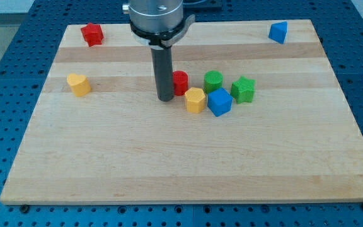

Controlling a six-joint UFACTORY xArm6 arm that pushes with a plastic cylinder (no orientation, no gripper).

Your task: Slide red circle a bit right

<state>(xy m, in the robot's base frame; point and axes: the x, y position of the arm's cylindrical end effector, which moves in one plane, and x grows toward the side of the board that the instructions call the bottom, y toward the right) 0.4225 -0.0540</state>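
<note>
The red circle block [181, 82] stands near the middle of the wooden board [169, 164], partly hidden on its left by my rod. My tip [165, 99] rests on the board just to the left of the red circle, touching or nearly touching it. Right of the red circle is a green circle block [213, 81]. Below and to its right are a yellow hexagon block [195, 100] and a blue cube [219, 102].
A green star-like block [243, 89] sits right of the cluster. A red star-like block [92, 34] lies at the top left, a blue triangle block [278, 31] at the top right, a yellow heart block [78, 84] at the left.
</note>
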